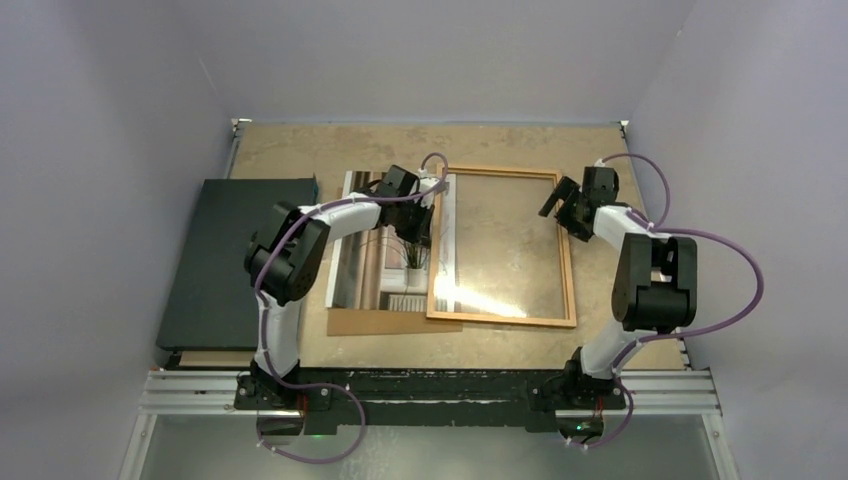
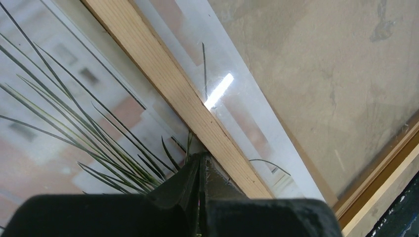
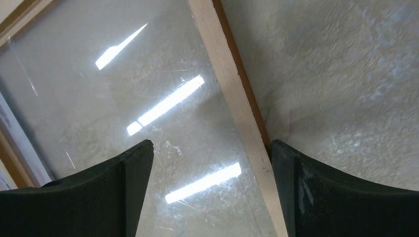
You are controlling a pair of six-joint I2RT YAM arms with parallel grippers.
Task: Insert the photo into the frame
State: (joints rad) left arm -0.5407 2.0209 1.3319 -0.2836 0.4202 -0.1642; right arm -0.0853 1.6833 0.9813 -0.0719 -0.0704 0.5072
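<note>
The photo [image 1: 385, 250], a print of a spiky plant by a window, lies left of the frame [image 1: 568, 270]. Its right edge is slid under the frame's left rail [image 2: 168, 84] and shows through the clear pane [image 2: 237, 98]. My left gripper [image 1: 425, 215] is shut, and its fingertips [image 2: 202, 158] rest on the photo [image 2: 74, 123] right against that rail, with nothing seen between them. My right gripper [image 1: 560, 205] is open and straddles the frame's right rail [image 3: 232, 94]: one finger [image 3: 133, 163] is over the pane, the other finger [image 3: 291, 168] is outside the rail.
A plain brown backing board [image 1: 390, 322] lies under the photo and sticks out at its near edge. A dark flat box [image 1: 225, 260] sits at the table's left side. The mottled tabletop [image 1: 330, 145] ends at grey walls behind and on both sides.
</note>
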